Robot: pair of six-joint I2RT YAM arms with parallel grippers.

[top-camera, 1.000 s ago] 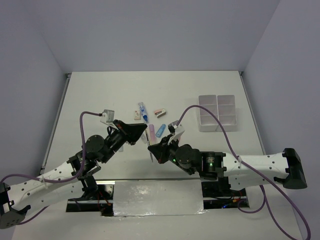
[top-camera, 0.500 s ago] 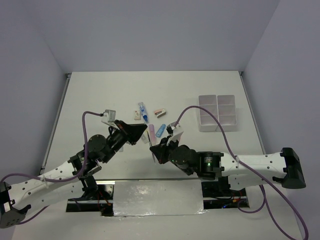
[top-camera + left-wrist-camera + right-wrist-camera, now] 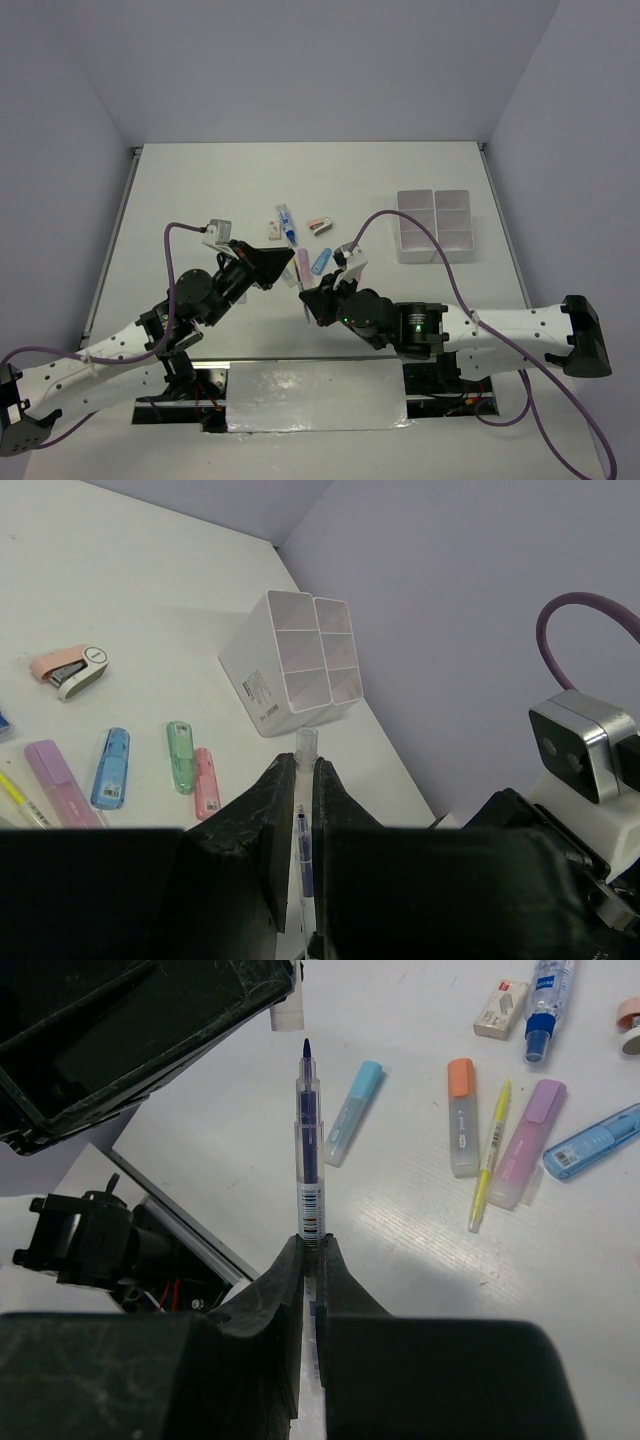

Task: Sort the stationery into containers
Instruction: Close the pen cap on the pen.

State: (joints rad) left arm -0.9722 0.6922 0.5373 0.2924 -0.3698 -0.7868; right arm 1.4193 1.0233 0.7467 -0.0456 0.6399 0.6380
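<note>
Slightly nearer the left hand point(image 3: 303, 764) now, the right hand point(image 3: 310, 1241) sits well short of the bins point(image 3: 434, 226). Crowded so, they could clash and knock a pen loose. Right is clenched on a blue-tipped pen point(image 3: 307, 1150); left pinches the pen's clear cap.
</note>
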